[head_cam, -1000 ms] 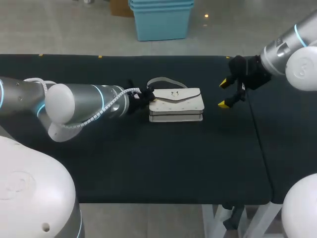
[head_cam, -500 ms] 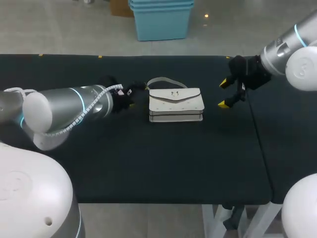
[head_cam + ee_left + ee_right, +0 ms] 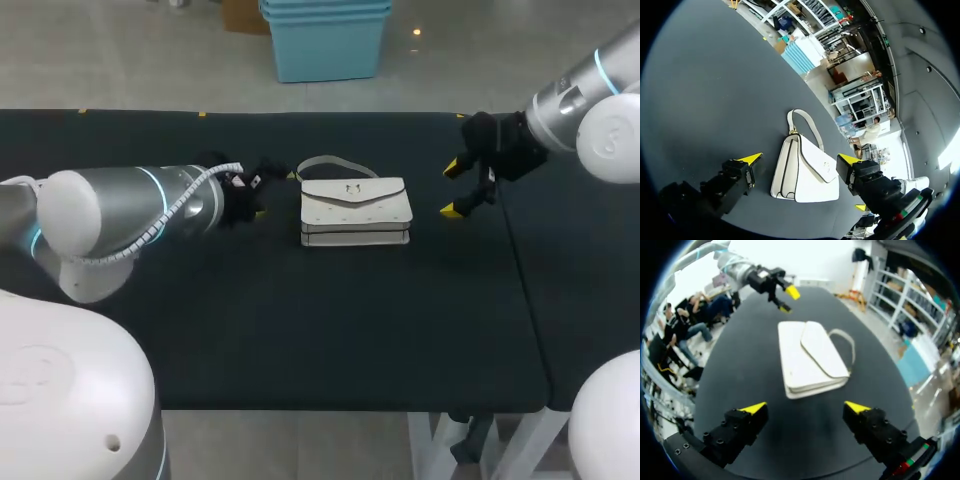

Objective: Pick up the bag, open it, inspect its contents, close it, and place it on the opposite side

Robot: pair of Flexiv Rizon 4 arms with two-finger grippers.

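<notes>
I see the white handbag (image 3: 355, 212) flat on the table (image 3: 300, 320), flap closed, metal clasp (image 3: 352, 188) on the flap, strap looped at the far side. Left end effector (image 3: 275, 194) is wide open, near its left end. Right end effector (image 3: 452, 189) is wide open, off its right end, apart.

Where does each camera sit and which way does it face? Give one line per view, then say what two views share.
Head view: fixed above and behind the robot, looking down on the table; left arm enters from the left, right arm from the right.
Left wrist view: on the left arm's wrist, looking along the open left gripper at the bag.
Right wrist view: on the right arm's wrist, looking along the open right gripper at the bag from the opposite side.
Shared: both wrist views show the white bag, flap down.
</notes>
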